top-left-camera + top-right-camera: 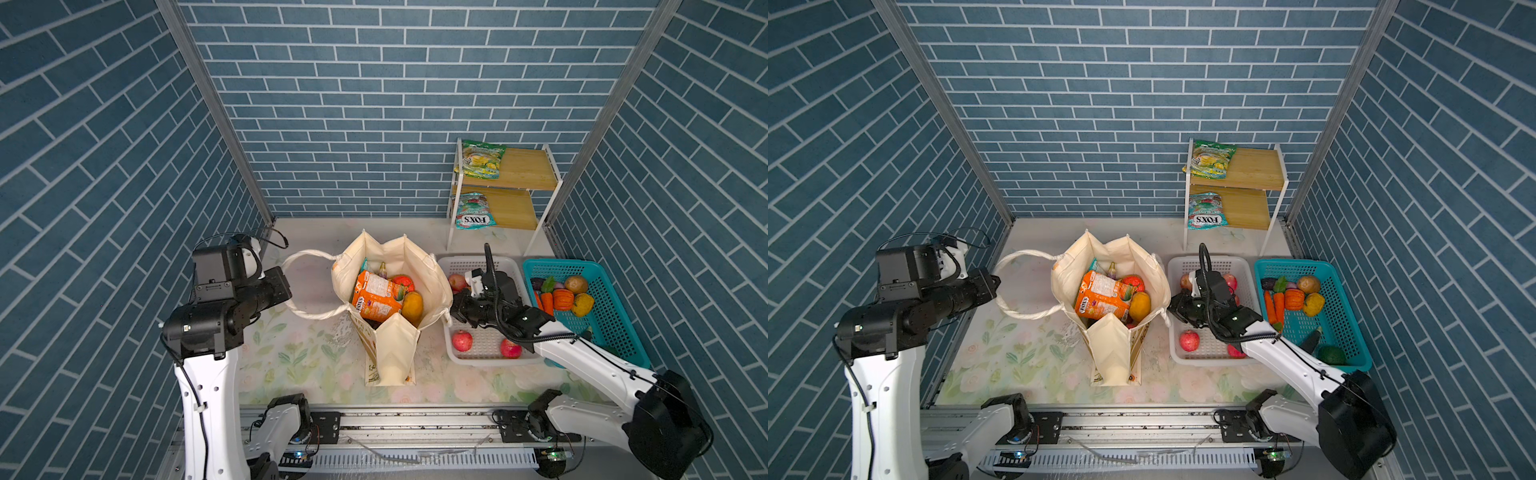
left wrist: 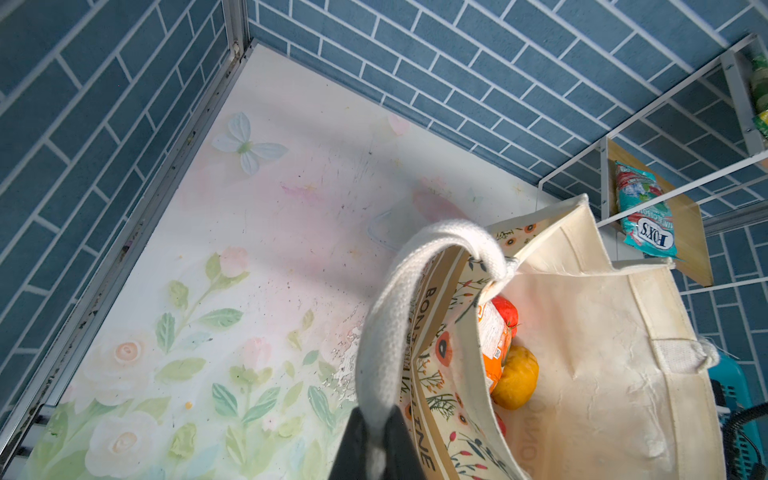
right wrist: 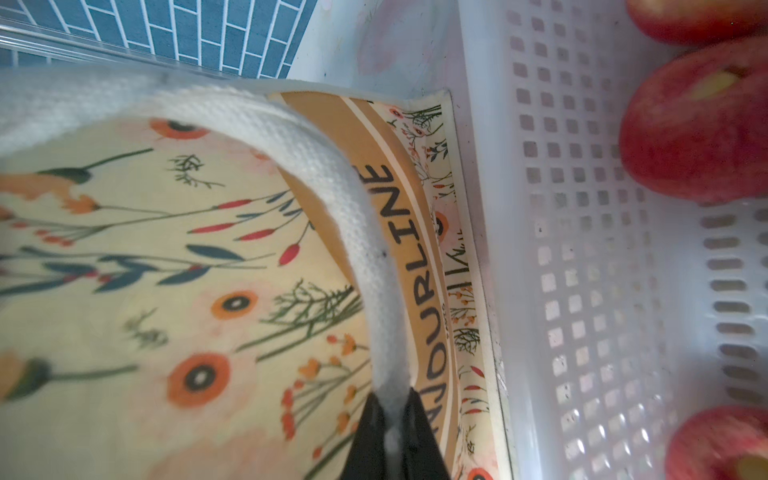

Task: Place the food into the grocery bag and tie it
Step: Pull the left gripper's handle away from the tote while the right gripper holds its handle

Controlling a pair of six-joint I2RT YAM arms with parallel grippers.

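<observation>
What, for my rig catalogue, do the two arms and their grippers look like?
Both the left arm and right arm have white links with black joint housings and black cables looping outside. The left gripper and right gripper are black.

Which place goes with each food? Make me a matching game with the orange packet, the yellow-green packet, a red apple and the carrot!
Things:
1. orange packet
2. yellow-green packet
3. red apple
4. carrot

Places:
A. in the teal basket
B. in the grocery bag
C. on the top shelf
D. in the white basket

Right pairs: 1-B, 2-C, 3-D, 4-A.
</observation>
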